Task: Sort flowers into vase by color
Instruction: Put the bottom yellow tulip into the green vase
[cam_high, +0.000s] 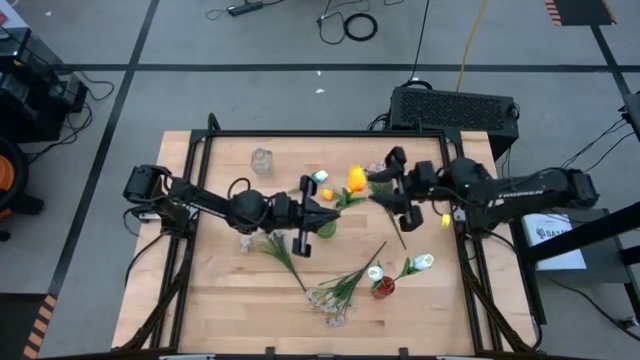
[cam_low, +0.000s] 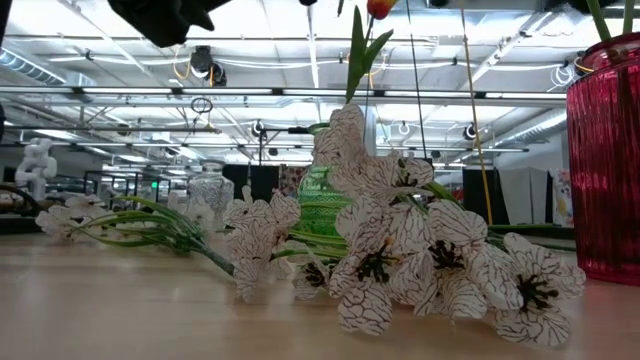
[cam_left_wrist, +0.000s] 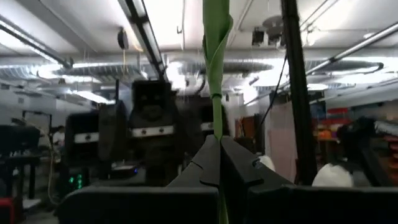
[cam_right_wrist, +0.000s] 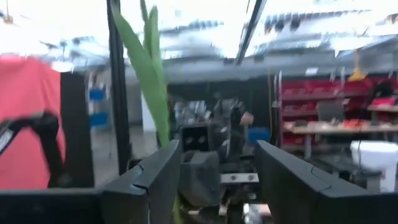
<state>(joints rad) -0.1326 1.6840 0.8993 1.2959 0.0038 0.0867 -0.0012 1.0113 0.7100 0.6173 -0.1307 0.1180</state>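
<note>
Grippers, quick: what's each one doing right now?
Left gripper: closed on a green flower stem.
Right gripper: open, holding nothing; a green leaf stands beside one finger.

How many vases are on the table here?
3: a clear vase at the back left, a green vase in the middle, a red vase front right. Others may be hidden.

Light wooden table (cam_high: 220, 300), black ventilated box (cam_high: 455, 106) behind it, cables (cam_high: 350, 22) on grey floor (cam_high: 130, 90)

tulip (cam_high: 356, 180): orange-yellow, green stem
spray blossoms (cam_low: 400, 250): whitish, dark veining
near vase (cam_low: 605, 160): ribbed red glass
far vase (cam_low: 322, 205): green
table (cam_high: 220, 300): light wood
</note>
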